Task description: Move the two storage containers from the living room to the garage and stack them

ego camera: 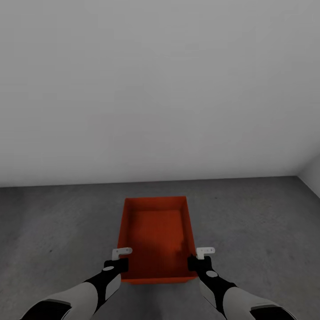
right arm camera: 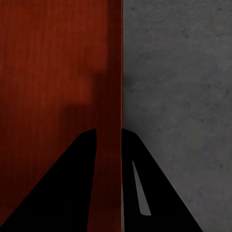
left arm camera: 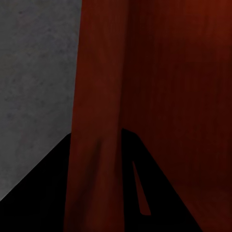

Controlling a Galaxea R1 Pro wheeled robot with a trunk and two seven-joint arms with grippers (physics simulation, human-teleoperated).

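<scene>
One orange-red storage container in sight, open side up, square in front of the robot over the dark grey concrete floor of the garage, a plain white wall behind it. Whether it rests on the floor or hangs just above it, cannot tell.

Left side: left gripper sits at the container's near left corner. The left wrist view shows its dark fingers either side of the left wall, one outside, one inside, closed onto that wall.

Middle: container empty, interior bare.

Right side: right gripper mirrors it at the near right corner. The right wrist view shows fingers straddling the thin right wall, likewise pinched on it.

Judgement: a two-handed hold by opposite walls keeps the bin level and centred for setting down; this one likely becomes the bottom of the stack.
</scene>
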